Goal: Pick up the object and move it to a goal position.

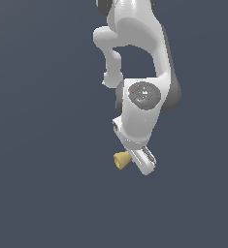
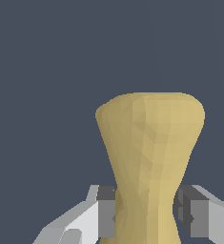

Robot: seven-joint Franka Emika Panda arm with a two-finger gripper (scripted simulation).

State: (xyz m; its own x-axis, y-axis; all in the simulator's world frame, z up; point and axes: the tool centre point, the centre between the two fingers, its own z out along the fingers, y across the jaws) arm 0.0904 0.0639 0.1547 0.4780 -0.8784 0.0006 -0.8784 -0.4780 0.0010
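In the wrist view the gripper (image 2: 147, 214) is clamped on the narrow waist of the tan-yellow object (image 2: 149, 143), one grey finger pad (image 2: 106, 212) pressed against each side. The object's flared end juts out past the fingers. Farther off, the exterior view shows the object (image 1: 122, 160) poking from the gripper (image 1: 135, 159) below the white arm (image 1: 139, 58).

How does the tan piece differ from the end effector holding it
The tan piece is yellowish and matte; the end effector is white and grey, with a sheen in the exterior view. The tan piece is smoothly curved, narrow at the waist and flaring to a rounded end; the end effector's fingers are blocky and angular. In the exterior view the tan piece is much smaller than the end effector.
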